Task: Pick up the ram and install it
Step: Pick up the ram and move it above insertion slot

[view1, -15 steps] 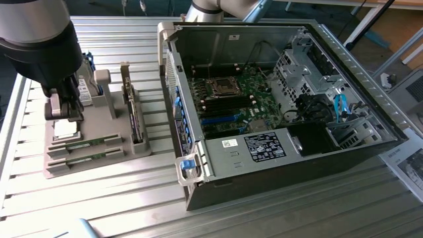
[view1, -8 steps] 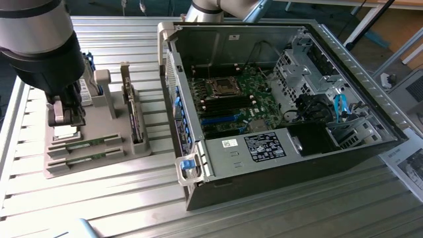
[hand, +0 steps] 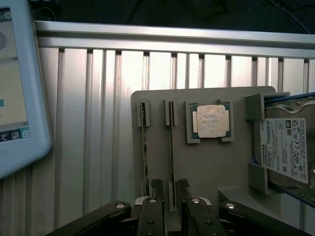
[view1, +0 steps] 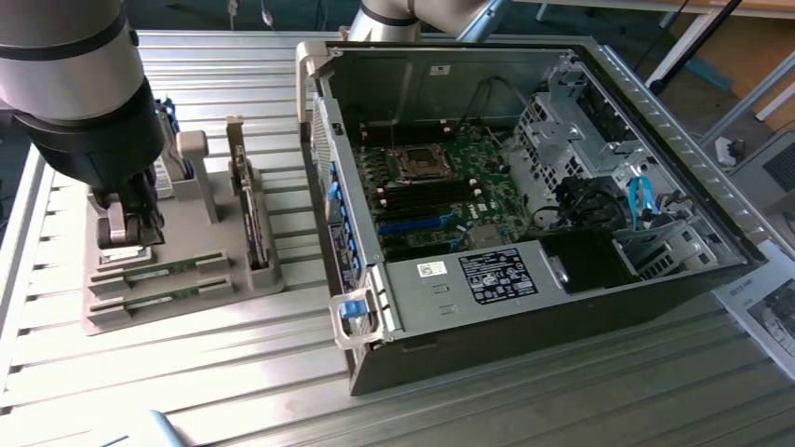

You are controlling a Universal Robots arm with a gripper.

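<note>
So here's where we're at: the gripper (hand: pixel 170 189) is low over the grey holder tray (hand: pixel 202 167), with its 2 fingers (hand: pixel 156 189) set fairly narrow, above the ram (hand: pixel 172 142). From the wrist view we see a thin gap on both sides of the stick, so the jaws aren't clamped on it and they're carrying nothing.

The ram stands on edge in its slot in the tray, and the fingers are still above it. In the exterior view the gripper (view1: pixel 125 240) hovers above that same stick (view1: pixel 174 269).

What's around it:
- The other memory stick (hand: pixel 144 147) stands parallel in the next slot, just beside the ram, so it's pretty tight there.
- On the ram's other side the square silver processor (hand: pixel 211 122) lies flat in its own recess.
- The hard drive (hand: pixel 288 147) sits past the processor, at the tray's edge.
- An expansion card (view1: pixel 255 223) stands upright in the tray, between the gripper and the computer case (view1: pixel 695 233).

The case lies open on the slatted aluminium table (view1: pixel 186 391), well apart from the ram, towards the exterior view's right, with the motherboard (view1: pixel 435 186) exposed inside. A tablet screen (hand: pixel 17 88) lies on the table beside the tray.
</note>
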